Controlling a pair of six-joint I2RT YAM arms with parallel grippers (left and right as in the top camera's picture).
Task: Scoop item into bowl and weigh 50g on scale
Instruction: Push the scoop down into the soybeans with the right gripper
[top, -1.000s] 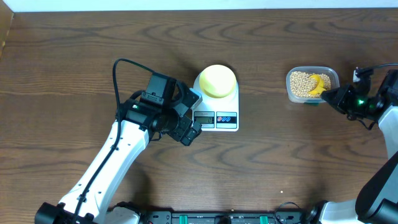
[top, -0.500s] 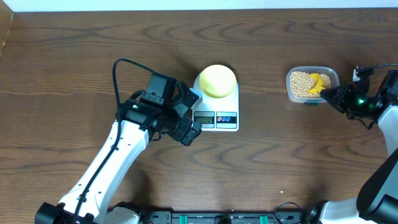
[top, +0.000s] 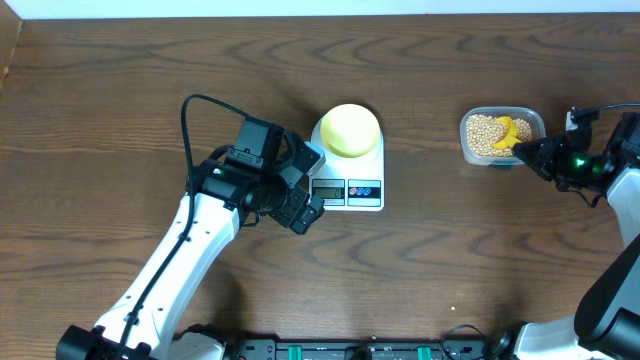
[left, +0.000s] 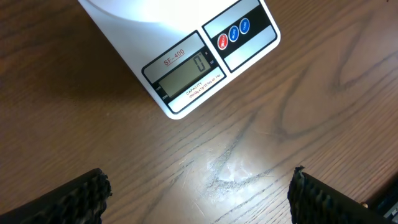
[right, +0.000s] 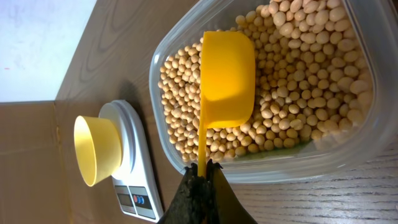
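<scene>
Many beans (right: 298, 74) looked light, hard, roll-prone, loose in container (right: 280, 171); right gripper (right: 202, 171) pinched thin scoop (right: 227, 74) by handle end; left gripper (left: 199, 199) gaped empty by scale (left: 186, 68).

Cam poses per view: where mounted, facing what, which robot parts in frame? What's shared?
Overhead: above table, looking straight down; left gripper, right gripper, both arms.
Left wrist: left arm, facing down at scale display; open fingertips in bottom corners.
Right wrist: right arm, facing along scoop into beans; shut gripper holds its handle.
Shared: scale in all three.
</scene>
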